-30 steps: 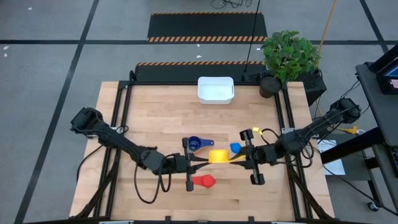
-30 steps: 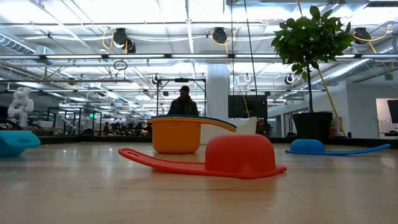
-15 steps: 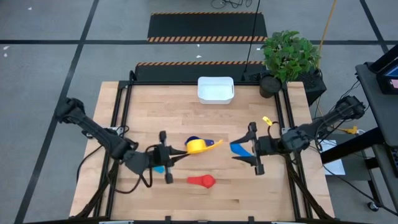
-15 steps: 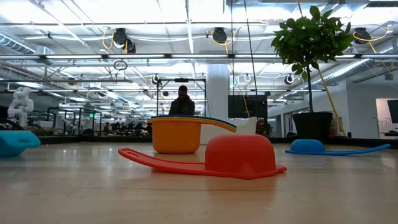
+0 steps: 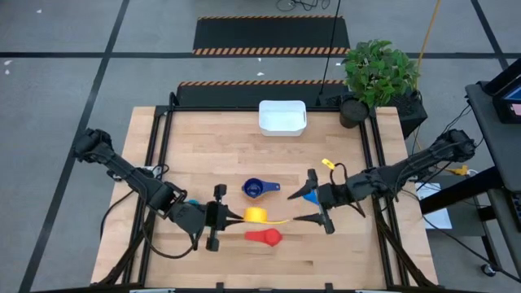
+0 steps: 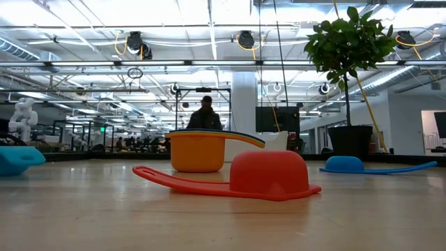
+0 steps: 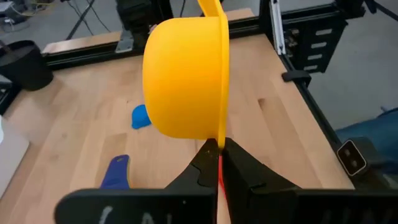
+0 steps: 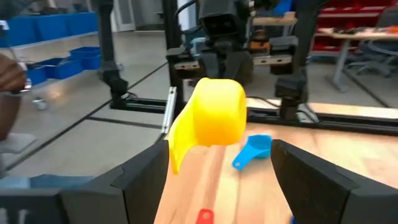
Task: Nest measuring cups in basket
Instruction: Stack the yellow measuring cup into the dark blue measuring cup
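Seen from above, the left gripper (image 5: pixel 218 216) sits at about 7 o'clock from table centre, clamped on the rim of the yellow cup (image 5: pixel 256 215), which is held just at 3 o'clock of its fingers. The left wrist view confirms what the overhead cannot: the jaws are pinched tight on the thin rim edge, the yellow cup (image 7: pixel 186 81) tipped on its side, with a light blue cup (image 7: pixel 141 116) and a dark blue handle (image 7: pixel 115 172) lying on the table beyond. The right gripper (image 5: pixel 316 206) is at roughly 4 o'clock from centre, jaws spread wide, nothing held; its own camera shows the two fingers (image 8: pixel 140 180) well apart with the yellow cup (image 8: pixel 214 115) framed between them but not touched. A dark blue cup (image 5: pixel 256 189) lies near centre, a red cup (image 5: pixel 266 237) at 6 o'clock, a blue cup (image 5: pixel 308 195) just beside the right gripper's upper finger. The white basket (image 5: pixel 282 116) is at 12 o'clock, near the far edge, holding no visible cup. Only the low view shows the red cup (image 6: pixel 268 174) lying upside down, an orange cup (image 6: pixel 198 150) upright behind it, and a person (image 6: pixel 206 115) in the room beyond.
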Robot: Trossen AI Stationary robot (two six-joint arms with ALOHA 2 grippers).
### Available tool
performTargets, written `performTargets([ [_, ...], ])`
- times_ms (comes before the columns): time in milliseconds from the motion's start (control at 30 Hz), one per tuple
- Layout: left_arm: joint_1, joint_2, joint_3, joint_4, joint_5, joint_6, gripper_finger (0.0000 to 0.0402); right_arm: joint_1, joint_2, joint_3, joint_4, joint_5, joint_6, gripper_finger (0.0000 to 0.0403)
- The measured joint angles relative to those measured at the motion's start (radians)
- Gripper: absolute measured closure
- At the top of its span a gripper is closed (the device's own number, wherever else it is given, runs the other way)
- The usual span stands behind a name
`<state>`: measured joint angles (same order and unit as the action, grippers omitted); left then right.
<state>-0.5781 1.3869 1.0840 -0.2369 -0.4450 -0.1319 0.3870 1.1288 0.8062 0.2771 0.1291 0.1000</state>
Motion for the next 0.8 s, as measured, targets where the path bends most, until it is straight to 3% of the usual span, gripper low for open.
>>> performTargets([
  [100, 0.000, 0.000, 0.000, 0.002, 0.000, 0.009, 0.0391, -0.014, 0.018, 0.000, -0.004, -0.010, 0.015, 0.0130],
  [267, 0.001, 0.000, 0.000, 0.002, 0.000, 0.039, 0.0393, -0.034, 0.061, 0.000, -0.005, -0.159, 0.037, 0.0130],
  [500, 0.001, 0.000, 0.000, 0.001, 0.000, 0.042, 0.0388, -0.048, 0.076, 0.000, 0.019, -0.187, 0.037, 0.0139],
  [800, 0.025, 0.000, 0.000, 0.002, -0.007, 0.041, 0.0394, -0.049, 0.076, 0.000, 0.049, -0.191, 0.044, 0.0181],
])
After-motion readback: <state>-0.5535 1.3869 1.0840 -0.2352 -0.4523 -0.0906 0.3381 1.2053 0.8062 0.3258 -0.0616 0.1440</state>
